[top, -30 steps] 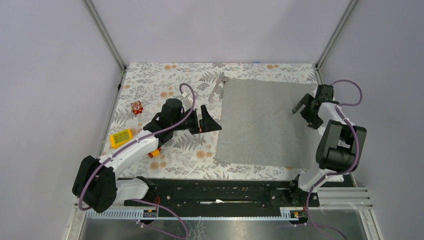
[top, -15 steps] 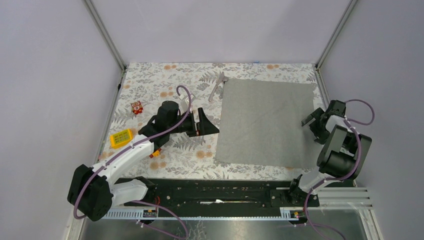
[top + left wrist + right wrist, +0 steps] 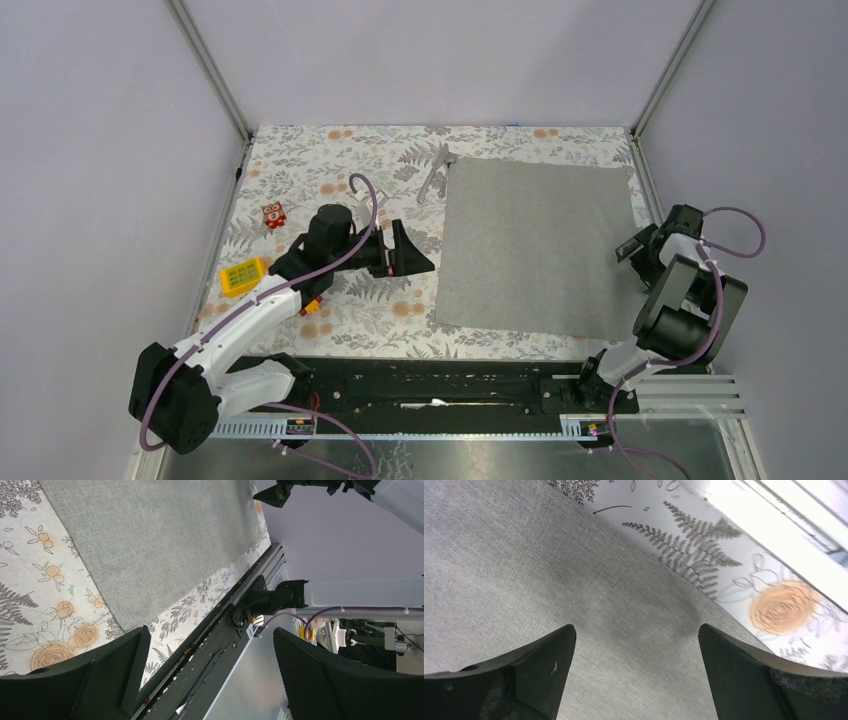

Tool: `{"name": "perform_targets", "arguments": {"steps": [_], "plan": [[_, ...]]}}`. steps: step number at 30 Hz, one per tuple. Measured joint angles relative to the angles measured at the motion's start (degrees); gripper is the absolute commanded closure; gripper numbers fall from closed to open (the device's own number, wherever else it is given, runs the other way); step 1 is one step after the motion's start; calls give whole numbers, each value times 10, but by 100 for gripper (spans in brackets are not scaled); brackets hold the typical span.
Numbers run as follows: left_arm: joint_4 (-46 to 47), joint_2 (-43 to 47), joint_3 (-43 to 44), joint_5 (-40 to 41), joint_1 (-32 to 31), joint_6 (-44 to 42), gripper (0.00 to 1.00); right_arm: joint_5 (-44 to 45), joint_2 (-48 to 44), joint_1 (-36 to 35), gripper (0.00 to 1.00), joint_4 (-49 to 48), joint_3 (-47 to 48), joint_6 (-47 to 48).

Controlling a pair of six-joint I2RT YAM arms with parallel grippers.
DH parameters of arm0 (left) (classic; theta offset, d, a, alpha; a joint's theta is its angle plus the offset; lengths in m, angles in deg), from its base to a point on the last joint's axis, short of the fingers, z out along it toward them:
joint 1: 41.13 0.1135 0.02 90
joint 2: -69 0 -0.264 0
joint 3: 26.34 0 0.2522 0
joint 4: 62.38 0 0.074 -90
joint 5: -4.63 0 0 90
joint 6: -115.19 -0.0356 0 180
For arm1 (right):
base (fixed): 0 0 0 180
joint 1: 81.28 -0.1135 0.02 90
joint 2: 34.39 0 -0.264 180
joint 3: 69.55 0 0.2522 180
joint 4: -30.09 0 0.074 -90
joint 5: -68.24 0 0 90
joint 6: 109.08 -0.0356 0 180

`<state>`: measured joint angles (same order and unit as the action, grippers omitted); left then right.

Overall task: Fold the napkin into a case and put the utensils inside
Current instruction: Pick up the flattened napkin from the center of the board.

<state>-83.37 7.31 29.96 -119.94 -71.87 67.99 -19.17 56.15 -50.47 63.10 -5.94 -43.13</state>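
**Flat napkin point(image 3: 535, 245), nothing gripped**

It lies spread out on the bench point(image 3: 320, 160), with the utensils point(image 3: 436, 172) at its far left corner. The left hand point(image 3: 416, 250) hovers wide open beside its left edge, and the right hand point(image 3: 631, 254) gapes empty over its right edge.

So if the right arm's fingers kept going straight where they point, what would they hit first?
Most likely the grey napkin, near its right edge: the open right fingers point down at it. Depth is hard to judge.

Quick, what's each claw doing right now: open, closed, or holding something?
Left claw: open, holding nothing, beside the napkin.
Right claw: open, holding nothing, above the napkin's right edge.
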Motion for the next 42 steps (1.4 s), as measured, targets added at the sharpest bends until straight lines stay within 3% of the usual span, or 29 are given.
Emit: {"name": "perform_targets", "arguments": {"steps": [9,10,14,16,21,27,30,42], "plan": [[-4,0,0,-16,0,-8,1,78,-146,2,0,78,-1,-26],[-4,0,0,-19,0,-7,1,86,-160,9,3,89,-3,-35],[-4,6,0,-31,0,-5,1,127,-205,71,29,132,-42,-75],[-4,21,-2,-33,0,-2,1,153,-236,90,35,154,-66,-94],[0,68,-14,-40,0,6,1,176,-292,92,36,194,-88,-122],[0,76,-15,-42,-1,8,1,192,-216,92,22,229,-81,-153],[0,76,-15,-42,-1,8,1,191,-201,92,19,230,-86,-158],[0,63,-15,-43,-1,7,1,156,-209,137,26,155,-163,-161]]}}
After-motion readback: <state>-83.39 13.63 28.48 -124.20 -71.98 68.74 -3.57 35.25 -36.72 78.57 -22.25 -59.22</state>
